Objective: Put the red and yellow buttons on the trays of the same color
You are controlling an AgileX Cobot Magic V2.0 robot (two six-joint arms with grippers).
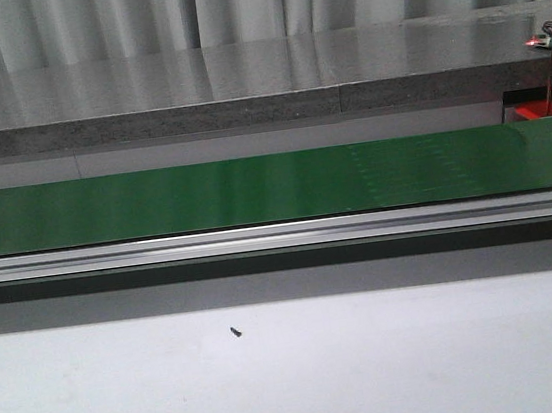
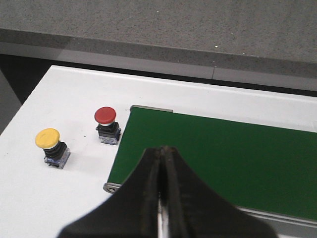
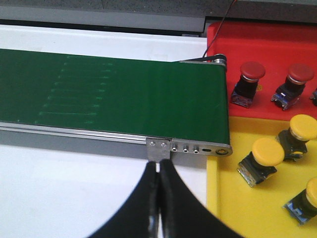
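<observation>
Black speck [image 1: 235,331] on white table [image 1: 298,385], glossy green belt [image 1: 274,188] at twelve o'clock. Left gripper [image 2: 163,198] clenched, empty; domed red button [image 2: 105,115] and yellow button [image 2: 47,138] wait at ten o'clock, unsorted. Right gripper [image 3: 158,198] clenched, empty; red tray [image 3: 267,44] and yellow tray [image 3: 237,208] at two o'clock hold matching buttons.

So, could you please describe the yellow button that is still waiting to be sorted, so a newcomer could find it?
Start at the green conveyor belt and go to its end by the left gripper. Two mushroom-head push buttons stand there on the white table; it is the yellow-capped one, farther from the belt than the red-capped one.
</observation>
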